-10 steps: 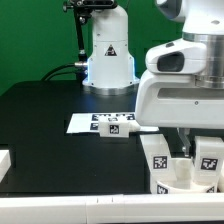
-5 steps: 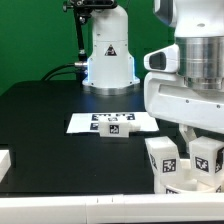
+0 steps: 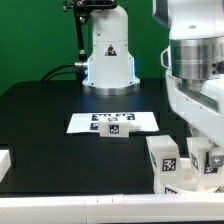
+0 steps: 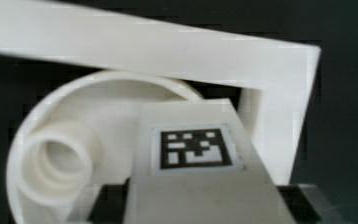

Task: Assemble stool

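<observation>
**Black worktop, green backdrop: gripper clamped on a stool leg**

Black matte worktop (image 3: pixel 50 120) out front, green curtain behind, and the white robot base (image 3: pixel 108 55) stands at the back edge. The arm (image 3: pixel 195 70) drops in steeply on the exterior view's right. Its bulky white wrist hangs over the near right corner, pointing almost straight down.

Through the wrist view, the gripper (image 4: pixel 202 203) is clenched on the held leg (image 4: pixel 197 140). One dark finger presses each flank of this chunky, square-cut white plastic block, which carries a black-and-white square tag on its upper face. Just beyond it lies the seat disc (image 4: pixel 114 110), smooth, white and shallow like a dish, with a raised rim and one round socket (image 4: pixel 60 160) open and empty. A white corner rail (image 4: pixel 274 80) bends round the far side of the disc.

From the exterior view, the other leg (image 3: pixel 163 158) stands upright just beside the held one, on its left, tags showing on two faces. Both rise from the disc at the near right corner. Whether either one is seated in a socket, I cannot tell from here.

Mid-worktop, well apart from all that, the marker board (image 3: pixel 100 121) lies flat, thin and white. A small tagged block (image 3: pixel 118 129) sits at its front edge. A white bar (image 3: pixel 90 207) runs along the front of the worktop.
</observation>
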